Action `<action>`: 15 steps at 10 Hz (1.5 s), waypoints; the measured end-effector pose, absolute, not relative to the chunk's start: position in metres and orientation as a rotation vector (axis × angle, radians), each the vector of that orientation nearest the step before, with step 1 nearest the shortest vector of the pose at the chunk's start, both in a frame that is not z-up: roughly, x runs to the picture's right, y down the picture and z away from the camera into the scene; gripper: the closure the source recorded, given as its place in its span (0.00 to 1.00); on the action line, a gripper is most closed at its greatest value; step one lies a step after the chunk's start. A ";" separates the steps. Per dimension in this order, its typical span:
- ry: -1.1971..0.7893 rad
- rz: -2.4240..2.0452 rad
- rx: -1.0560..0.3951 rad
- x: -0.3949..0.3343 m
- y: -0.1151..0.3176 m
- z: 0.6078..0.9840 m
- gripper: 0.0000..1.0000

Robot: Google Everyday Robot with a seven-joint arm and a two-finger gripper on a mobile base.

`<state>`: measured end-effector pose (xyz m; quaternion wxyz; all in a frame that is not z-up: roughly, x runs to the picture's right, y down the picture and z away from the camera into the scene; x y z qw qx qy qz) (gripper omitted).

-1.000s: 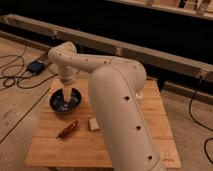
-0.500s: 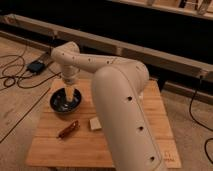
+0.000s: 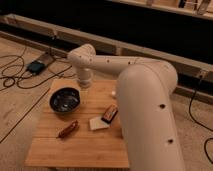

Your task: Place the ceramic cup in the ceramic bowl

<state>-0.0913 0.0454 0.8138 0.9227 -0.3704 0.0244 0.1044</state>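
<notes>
The dark blue-black ceramic bowl (image 3: 64, 100) sits on the left part of the wooden table (image 3: 80, 147), with pale glints on its shiny inside. I cannot make out the ceramic cup as a separate shape; it may be in the bowl or hidden by the gripper. My cream gripper (image 3: 84, 84) points down just behind and to the right of the bowl's far rim, above the table's back edge. The thick arm (image 3: 145, 100) sweeps in from the right and covers the table's right side.
A brown oblong thing (image 3: 67, 129) lies in front of the bowl. A white flat piece (image 3: 97, 123) and a dark packet (image 3: 110, 114) lie beside the arm. A small white bit (image 3: 114, 93) peeks out by the arm. Cables and a box (image 3: 37, 66) lie on the floor at left.
The gripper has moved back and to the right, so the bowl's inside now shows.
</notes>
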 end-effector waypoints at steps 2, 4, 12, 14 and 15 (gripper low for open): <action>0.068 0.269 -0.754 -0.070 0.064 0.792 0.20; 0.104 0.340 -0.752 -0.042 0.087 0.772 0.20; 0.301 0.620 -0.757 0.086 0.159 0.734 0.20; 0.331 0.662 -0.761 0.107 0.169 0.734 0.20; 0.342 0.685 -0.762 0.117 0.173 0.734 0.20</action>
